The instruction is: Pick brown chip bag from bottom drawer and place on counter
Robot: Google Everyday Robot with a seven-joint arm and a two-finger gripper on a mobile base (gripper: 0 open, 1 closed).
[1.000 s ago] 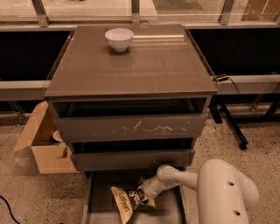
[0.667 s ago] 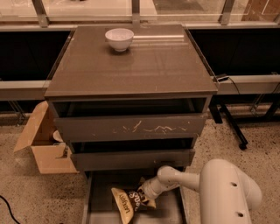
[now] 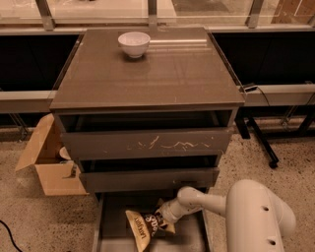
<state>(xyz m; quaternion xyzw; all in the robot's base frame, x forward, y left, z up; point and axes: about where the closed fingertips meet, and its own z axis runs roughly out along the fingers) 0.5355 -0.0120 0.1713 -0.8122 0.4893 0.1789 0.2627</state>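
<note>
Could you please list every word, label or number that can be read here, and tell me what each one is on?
Brown chip bag, in the bottom drawer with the claw at its upper end: white lettering, too blurred to read.
Counter, white bowl, cardboard box: no writing visible.

Speckled beige terrazzo floor (image 3: 29, 216) runs under a grey-brown 3-drawer cabinet (image 3: 147, 179). An open tan cardboard box (image 3: 51, 172) stands at its left (1 flap raised). Metal-framed glass panels (image 3: 98, 10) line the back, above dark recesses. The white end effector (image 3: 165, 215) sits low before the cabinet.
</note>
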